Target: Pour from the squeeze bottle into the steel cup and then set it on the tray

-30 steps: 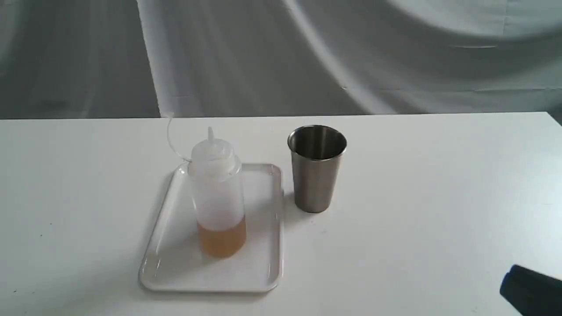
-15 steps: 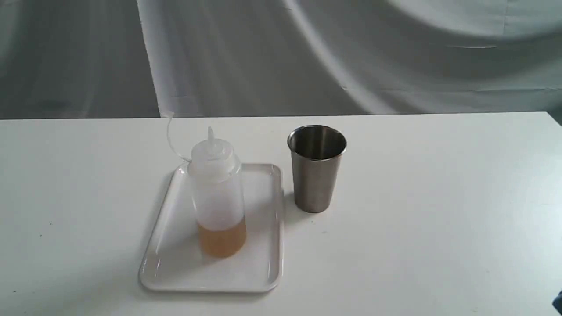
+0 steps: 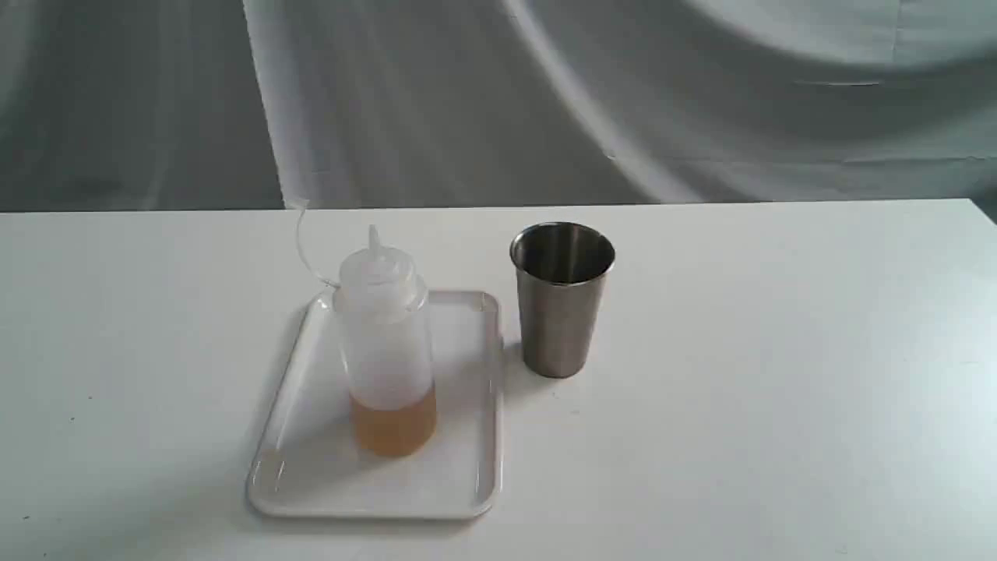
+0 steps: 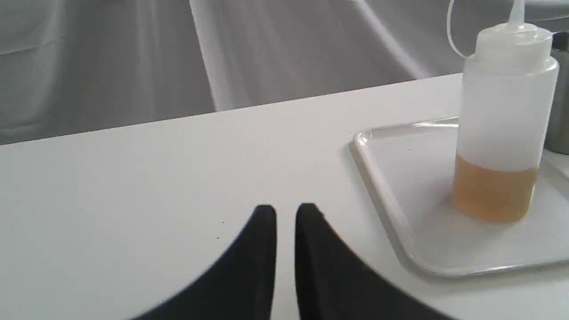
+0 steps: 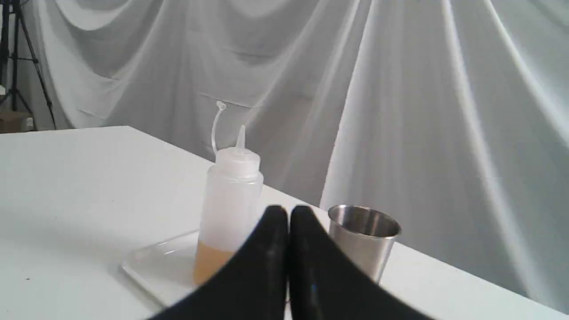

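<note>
The squeeze bottle (image 3: 385,343) stands upright on the white tray (image 3: 467,483), amber liquid filling its bottom part, its cap strap curling up to the left. The steel cup (image 3: 562,312) stands upright on the table just right of the tray. Neither gripper shows in the exterior view. In the left wrist view my left gripper (image 4: 286,211) hovers over bare table, shut and empty, well apart from the tray (image 4: 400,178) and bottle (image 4: 502,133). My right gripper (image 5: 288,211) is shut and empty, away from the bottle (image 5: 231,200) and cup (image 5: 364,240).
A white table (image 3: 779,389) carries everything, with a grey draped cloth (image 3: 545,93) behind its far edge. A tripod (image 5: 18,53) stands beyond the table in the right wrist view.
The dark tip of my right arm at the exterior view's lower right corner has withdrawn out of frame. Bottle, cup and tray have not moved.
</note>
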